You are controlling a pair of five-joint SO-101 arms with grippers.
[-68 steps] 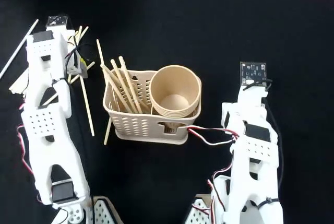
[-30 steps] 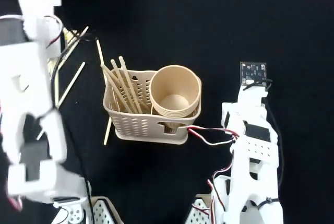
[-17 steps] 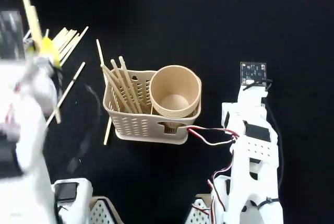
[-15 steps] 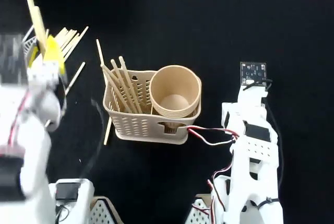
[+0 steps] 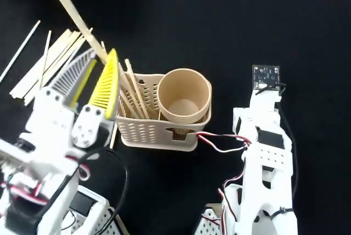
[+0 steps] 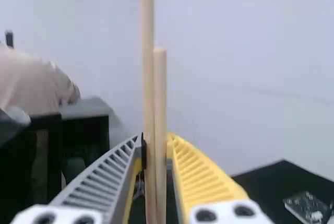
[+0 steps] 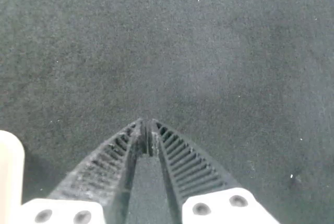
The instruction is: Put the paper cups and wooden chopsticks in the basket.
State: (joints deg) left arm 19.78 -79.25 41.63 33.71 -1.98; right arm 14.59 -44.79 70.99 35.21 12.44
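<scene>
My left gripper [image 5: 103, 54] hangs raised just left of the basket [image 5: 156, 131], shut on two wooden chopsticks [image 5: 71, 6] that slant up and away to the far left. In the left wrist view the two chopsticks [image 6: 154, 93] stand upright between the grey and yellow fingers of the left gripper [image 6: 154, 153]. The cream basket holds stacked paper cups [image 5: 184, 99] in its right half and several chopsticks [image 5: 131, 90] in its left half. My right gripper [image 7: 146, 131] is shut on nothing, low over the black table to the right of the basket.
Several loose chopsticks [image 5: 46, 68] lie fanned on the black table at the far left, one thin stick [image 5: 19, 51] apart from them. The right arm [image 5: 266, 158] and its red and white wires [image 5: 219, 142] sit close to the basket's right side.
The left arm rose from the loose pile at the left with two chopsticks and swung right, up to the basket's left side. The right arm has kept still.
</scene>
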